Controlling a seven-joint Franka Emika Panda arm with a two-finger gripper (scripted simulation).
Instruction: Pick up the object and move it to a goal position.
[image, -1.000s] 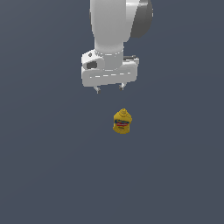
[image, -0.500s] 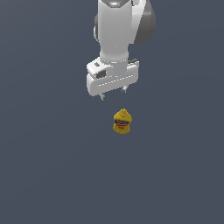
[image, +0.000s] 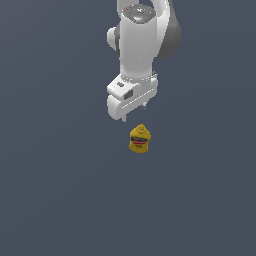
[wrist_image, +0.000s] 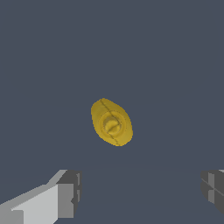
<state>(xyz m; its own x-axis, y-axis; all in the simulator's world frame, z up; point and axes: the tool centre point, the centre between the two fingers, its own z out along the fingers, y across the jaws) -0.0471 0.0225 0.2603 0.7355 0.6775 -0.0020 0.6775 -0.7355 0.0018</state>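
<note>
While the hand (image: 134, 113) hangs wide above, the bottle (image: 140, 139) stands untouched.

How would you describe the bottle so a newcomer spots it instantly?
Start at the white arm's gripper, hanging open above the plain grey floor. Just below it stands the mustard bottle, upright. It is the only loose item: yellow, pointed cap, blue-and-red label.

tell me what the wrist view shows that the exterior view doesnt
Only the wrist view shows the mustard bottle from straight above, its cap centred in an oval body, and the two fingertips spread wide apart with nothing between them. Only the exterior view shows the arm, the bottle's blue-and-red label, and the gripper above the upright bottle, not touching it. Both show the yellow bottle alone on the plain grey floor.
</note>
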